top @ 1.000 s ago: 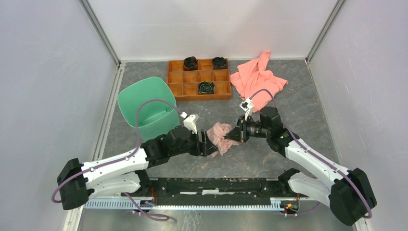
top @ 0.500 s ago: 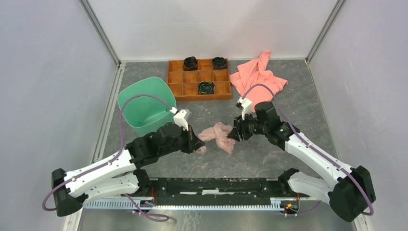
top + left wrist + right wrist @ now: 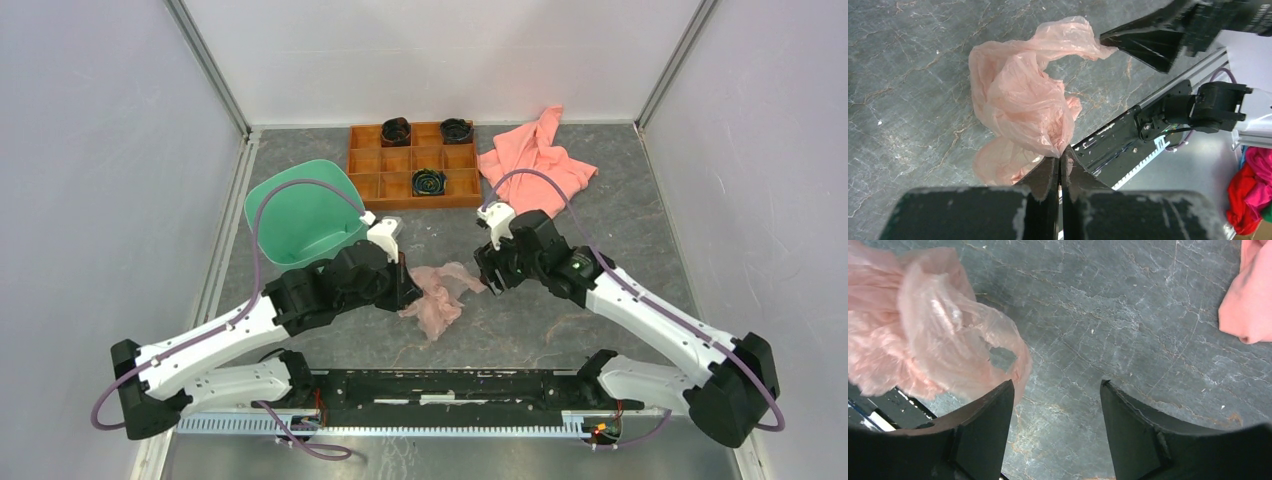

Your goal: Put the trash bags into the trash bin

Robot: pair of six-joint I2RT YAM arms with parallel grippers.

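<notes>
Grey table, left gripper now clamping trash bag, right gripper newly released

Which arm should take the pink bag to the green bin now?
Left. The left tool is shut on the trash bag, and the mint-green trash bin sits on the left, just beyond that arm. The right tool is open, gripping nothing.

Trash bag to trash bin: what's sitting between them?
Only the left gripper and its wrist, shut on the trash bag. Nothing else lies before the trash bin. The top view shows it.
</notes>
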